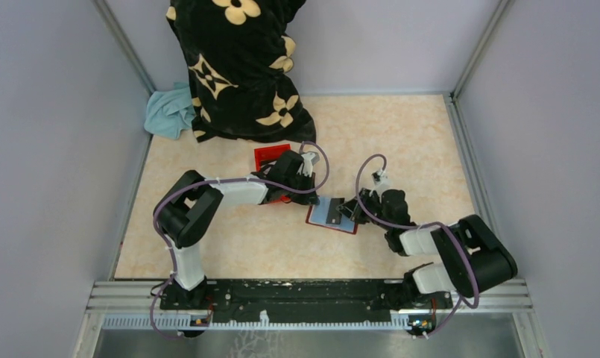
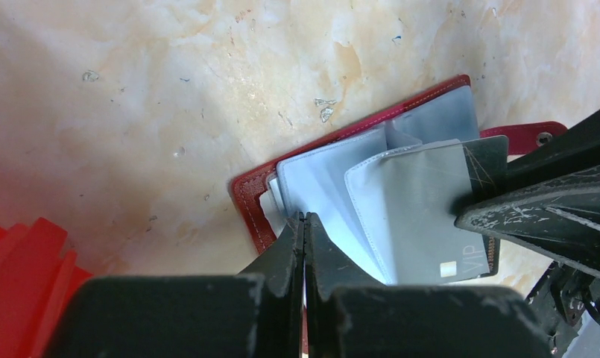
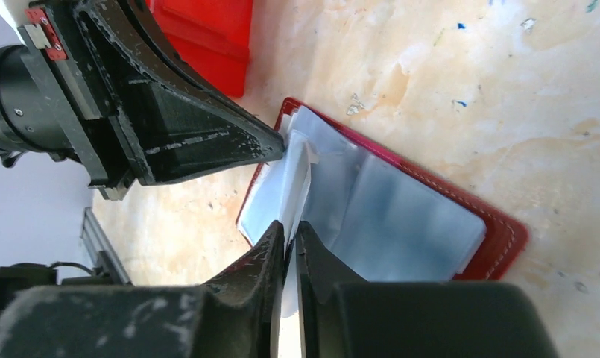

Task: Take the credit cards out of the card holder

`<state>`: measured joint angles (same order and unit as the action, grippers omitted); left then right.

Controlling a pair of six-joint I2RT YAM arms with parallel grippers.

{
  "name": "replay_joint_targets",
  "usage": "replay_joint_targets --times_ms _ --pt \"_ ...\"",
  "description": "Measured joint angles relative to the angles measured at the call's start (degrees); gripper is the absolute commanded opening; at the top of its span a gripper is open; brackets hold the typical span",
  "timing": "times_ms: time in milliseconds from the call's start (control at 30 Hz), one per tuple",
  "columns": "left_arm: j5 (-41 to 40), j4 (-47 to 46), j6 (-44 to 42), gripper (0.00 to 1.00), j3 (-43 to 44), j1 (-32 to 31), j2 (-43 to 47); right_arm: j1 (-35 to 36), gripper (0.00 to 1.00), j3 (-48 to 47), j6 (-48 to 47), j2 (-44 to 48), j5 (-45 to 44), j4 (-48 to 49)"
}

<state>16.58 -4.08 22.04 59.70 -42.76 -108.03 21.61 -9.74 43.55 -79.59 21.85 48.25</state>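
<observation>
Counting first: one card holder [image 1: 331,216], two grippers, one red box [image 1: 267,156], one black flowered blanket [image 1: 237,67] and one pale blue cloth [image 1: 170,112].

The card holder lies flat and opened out around the middle of the table [image 1: 401,149], a bit nearer the near edge than the far one, with its clear sleeves facing up. The box sits just behind it toward the far edge. The blanket and cloth are heaped in the far left corner.

Only one credit card [image 2: 431,216] really shows. It's grey with "VIP" and a small gold chip, half in a sleeve, and its darker end pokes out on the side of the right gripper [image 2: 468,216].

That gripper's fingers are pinched almost together on a thin pale edge, which looks like that card's exposed end. In its own wrist view the leaf runs straight between the fingertips, so card and sleeve are hard to separate there.

The left gripper [image 2: 304,224] has its fingers fully together with nothing between them. The tip presses down on the sleeves near the holder's red rim [image 2: 244,194].

The hard-to-see stuff:
- The sleeves overlap like pages. Maybe three or four show, so no honest count.
- Whether the other sleeves hold cards can't be told.
- From above, both grippers cover much of the holder.
- The box is cut off in both wrist views.
- The blanket's top runs out of frame.
</observation>
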Motion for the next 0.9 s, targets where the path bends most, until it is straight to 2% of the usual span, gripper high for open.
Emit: replay_joint_targets --times_ms 67,433,600,700,900 --pt "0.02 0.0 0.02 0.0 0.0 0.0 0.0 -0.02 0.03 0.0 -1.01 2.14 -0.9 -2.78" --pt "0.11 0.0 0.2 0.0 0.02 0.0 -0.02 -0.04 0.0 0.0 -4.66 10.01 -4.94 -13.53" --pt "0.39 0.0 0.22 0.0 0.02 0.0 -0.13 -0.07 0.16 0.0 -5.81 13.11 -6.32 -17.31" --pt "0.55 -0.02 0.24 0.0 0.02 0.0 -0.2 -0.28 0.17 0.0 -6.56 14.29 -7.13 -19.02" --pt "0.68 -0.02 0.28 0.0 0.02 0.0 -0.22 -0.44 0.0 0.0 -7.04 14.56 -7.72 -20.2"
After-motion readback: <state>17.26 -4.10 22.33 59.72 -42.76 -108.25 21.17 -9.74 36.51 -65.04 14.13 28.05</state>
